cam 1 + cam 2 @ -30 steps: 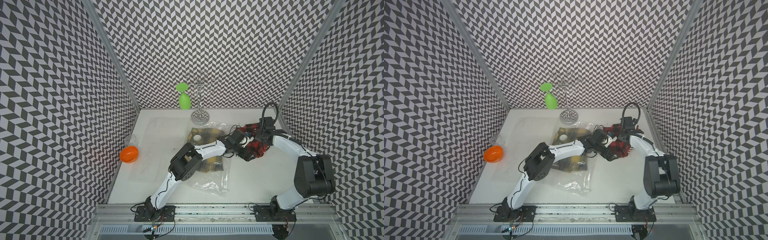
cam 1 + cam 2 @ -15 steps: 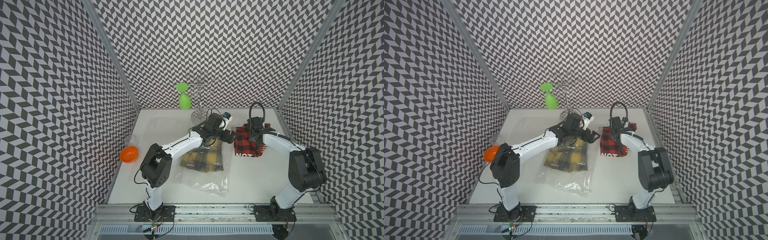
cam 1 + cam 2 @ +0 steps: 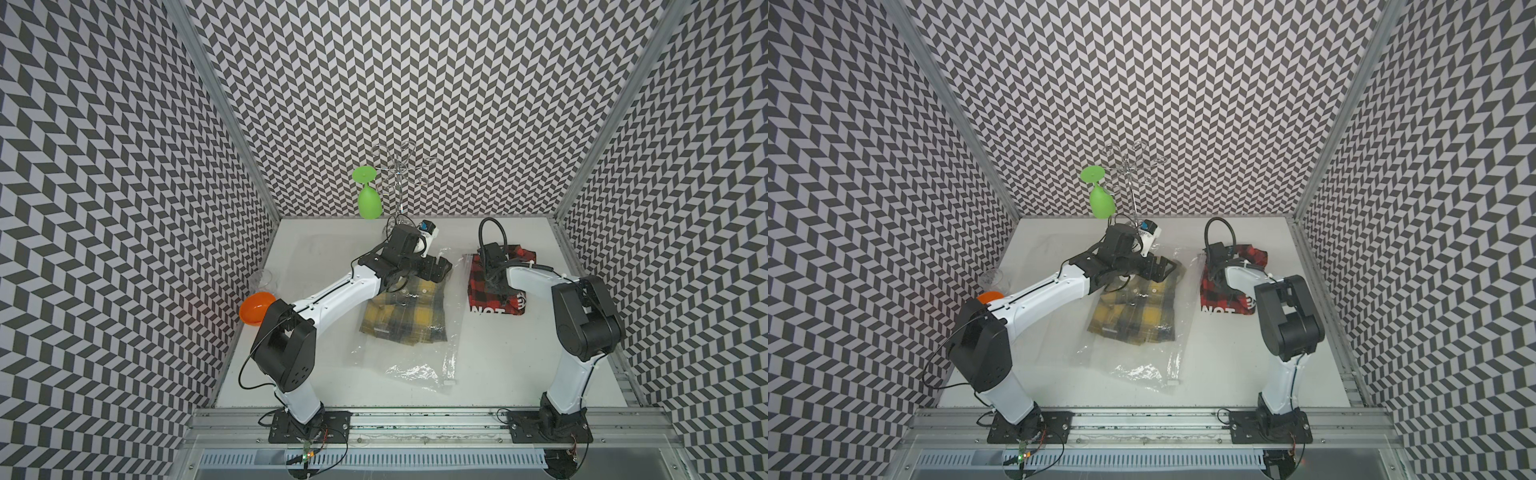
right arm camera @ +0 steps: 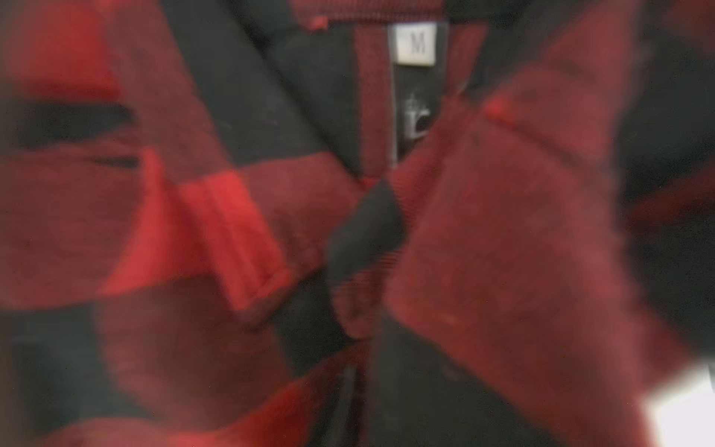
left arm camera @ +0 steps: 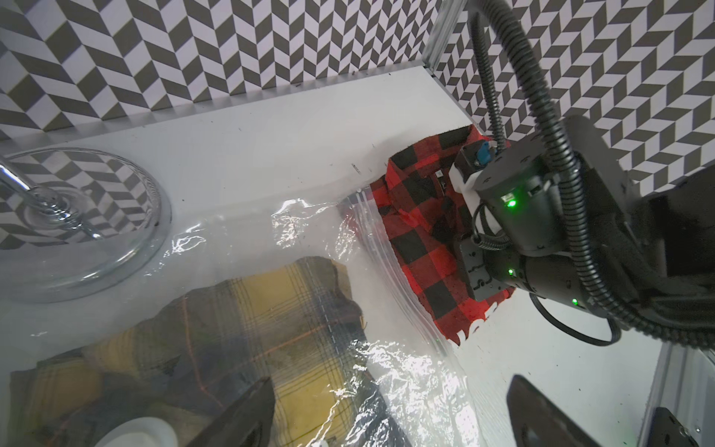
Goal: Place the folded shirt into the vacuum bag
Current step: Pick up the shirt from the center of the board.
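1. Plainly, the vacuum bag lay flat in the middle of the desk, with a yellow plaid shirt inside it under the clear plastic.
2. The red-and-black checked shirt lay folded on the desk just beside the bag, on the right arm's side. The edge facing the bag met the zip strip, and the rest sat outside the bag.
3. The right gripper pressed down on the checked shirt near its collar. Its fingers were sunk in the cloth, so I could not tell whether they stood apart or together. The right wrist view showed only blurred checks and a size label.
4. The left gripper hovered over the bag's far end, its fingers spread wide and holding nothing. The white valve cap was just beside one of them.
5. A wire rack with a green glass stood at the back.
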Robot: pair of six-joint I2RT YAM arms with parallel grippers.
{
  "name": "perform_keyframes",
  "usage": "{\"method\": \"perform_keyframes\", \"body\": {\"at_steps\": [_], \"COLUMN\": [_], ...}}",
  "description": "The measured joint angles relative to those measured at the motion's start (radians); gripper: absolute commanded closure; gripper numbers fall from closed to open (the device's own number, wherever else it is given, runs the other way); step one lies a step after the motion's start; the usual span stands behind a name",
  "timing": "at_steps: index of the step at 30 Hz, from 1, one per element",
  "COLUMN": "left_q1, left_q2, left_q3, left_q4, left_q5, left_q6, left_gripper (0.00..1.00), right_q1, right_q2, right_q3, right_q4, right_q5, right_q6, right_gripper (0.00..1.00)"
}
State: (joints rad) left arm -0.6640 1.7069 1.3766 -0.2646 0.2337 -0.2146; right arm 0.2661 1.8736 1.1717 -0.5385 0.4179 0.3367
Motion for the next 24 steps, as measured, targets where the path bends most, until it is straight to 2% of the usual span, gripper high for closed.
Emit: {"method": "perform_keyframes", "body": {"at_steps": [6, 7, 8, 15, 22, 24], "left_q1": [0.001, 0.001, 0.001, 0.001, 0.000, -0.001], "left_q2": [0.000, 0.000, 0.000, -0.002, -0.028, -0.030], "left_q3": [-0.008, -0.008, -0.008, -0.008, -0.003, 0.000], "left_q4": [-0.016, -0.017, -0.018, -0.054, -0.074, -0.075], "left_q5": [-0.013, -0.014, -0.014, -0.028, -0.032, -0.033], "left_q6": [0.013, 0.014, 0.016, 0.030, 0.039, 0.039], "left_gripper": [0.06, 0.06, 0.06, 0.06, 0.06, 0.06], "right_q1": [-0.049, -0.053, -0.054, -0.050, -0.006, -0.002], "right_q2": [-0.035, -0.038, -0.039, -0.037, 0.010, 0.018], "right_q3": [0.000, 0.000, -0.001, -0.002, 0.018, 0.026], "right_q4": [0.014, 0.016, 0.019, 0.026, 0.011, 0.005], "right_q5": [-0.217, -0.246, -0.271, -0.370, -0.287, -0.275], "right_q6": [-0.041, -0.045, -0.050, -0.074, -0.073, -0.069], "right_gripper": [0.12, 0.04, 0.02, 0.01, 0.00, 0.06]}}
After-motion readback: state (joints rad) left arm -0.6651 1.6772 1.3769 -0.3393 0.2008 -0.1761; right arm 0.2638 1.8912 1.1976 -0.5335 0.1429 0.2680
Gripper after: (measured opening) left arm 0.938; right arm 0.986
